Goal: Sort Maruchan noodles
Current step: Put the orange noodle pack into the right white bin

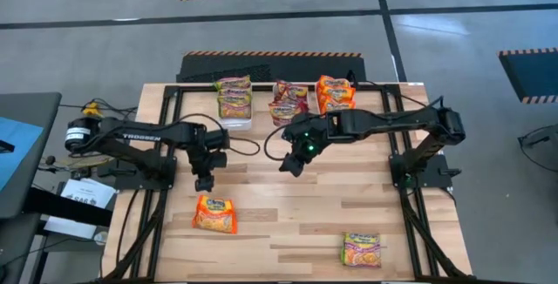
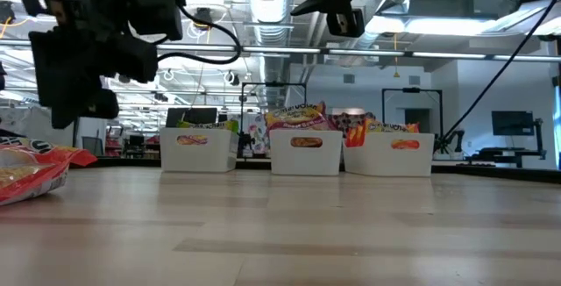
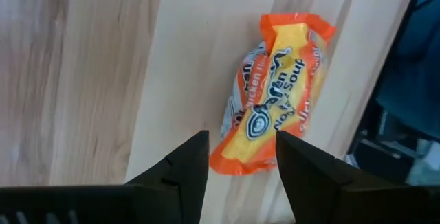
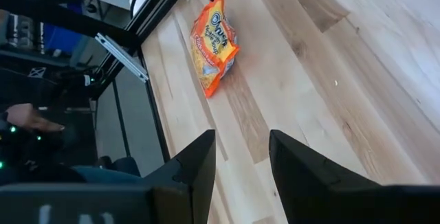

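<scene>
While the left gripper (image 1: 205, 182) hangs with open jaws just above the orange noodle packet (image 1: 214, 213), nothing is held. Next it should drop and pinch it. The right gripper (image 1: 292, 164) waits mid-table, jaws open. Another packet (image 1: 361, 249) lies near the front edge.

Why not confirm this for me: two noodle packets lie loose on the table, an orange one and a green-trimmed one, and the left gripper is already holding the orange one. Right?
Not quite. The left gripper holds nothing: the left wrist view shows its fingers open and above the orange packet, which lies flat on the table. The rest stands: the high view shows the green-trimmed packet loose too.
</scene>
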You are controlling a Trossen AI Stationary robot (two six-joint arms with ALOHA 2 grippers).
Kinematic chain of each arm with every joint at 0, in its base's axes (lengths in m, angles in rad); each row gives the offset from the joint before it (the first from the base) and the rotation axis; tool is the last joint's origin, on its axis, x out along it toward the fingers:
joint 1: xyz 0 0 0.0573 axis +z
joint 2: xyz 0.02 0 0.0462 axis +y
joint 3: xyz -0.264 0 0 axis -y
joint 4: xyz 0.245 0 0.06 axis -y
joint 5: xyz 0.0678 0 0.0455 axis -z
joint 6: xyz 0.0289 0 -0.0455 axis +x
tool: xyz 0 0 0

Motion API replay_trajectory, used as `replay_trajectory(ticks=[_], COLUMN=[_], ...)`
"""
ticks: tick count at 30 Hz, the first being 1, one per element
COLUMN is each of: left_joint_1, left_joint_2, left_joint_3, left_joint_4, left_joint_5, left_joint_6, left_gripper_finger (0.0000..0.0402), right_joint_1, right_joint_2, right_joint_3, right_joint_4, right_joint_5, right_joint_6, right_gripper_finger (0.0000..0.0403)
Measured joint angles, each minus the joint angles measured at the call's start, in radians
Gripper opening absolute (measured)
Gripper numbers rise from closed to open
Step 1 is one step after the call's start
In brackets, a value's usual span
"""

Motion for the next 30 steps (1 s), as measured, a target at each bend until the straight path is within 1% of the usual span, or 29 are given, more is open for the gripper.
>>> replay_trajectory(ticks=[4, 7, 13, 15, 17, 20, 25, 30], left_joint_1=[-0.061, -0.119, -0.202, -0.209, -0.213, -0.217, -0.217, -0.217], left_joint_2=[0.0, 0.0, 0.0, 0.0, 0.0, 0.0, 0.0, 0.026], left_joint_3=[-0.016, -0.027, -0.03, -0.03, -0.03, -0.03, -0.03, -0.029], left_joint_4=[0.03, 0.07, 0.111, 0.123, 0.13, 0.135, 0.146, 0.165], left_joint_5=[-0.04, -0.115, -0.222, -0.211, -0.174, -0.167, -0.166, -0.12], left_joint_6=[0.003, 0.01, -0.018, -0.028, -0.034, -0.055, -0.04, -0.023], left_gripper_finger=[0.0154, 0.0154, 0.0154, 0.0154, 0.0154, 0.0154, 0.0154, 0.0154], right_joint_1=[0.012, 0.012, 0.012, 0.011, 0.011, 0.011, 0.011, 0.012], right_joint_2=[0.0, 0.0, 0.0, 0.0, 0.0, 0.0, 0.0, 0.0], right_joint_3=[0.0, 0.0, 0.0, 0.0, 0.0, 0.0, 0.0, 0.0], right_joint_4=[0.0, 0.0, 0.0, 0.0, 0.0, 0.0, 0.0, 0.0], right_joint_5=[0.012, 0.014, 0.033, 0.034, 0.034, 0.035, 0.035, 0.035], right_joint_6=[0.006, 0.008, 0.024, 0.024, 0.024, 0.024, 0.024, 0.024], right_gripper_finger=[0.0163, 0.0163, 0.0163, 0.0163, 0.0163, 0.0163, 0.0163, 0.0163])
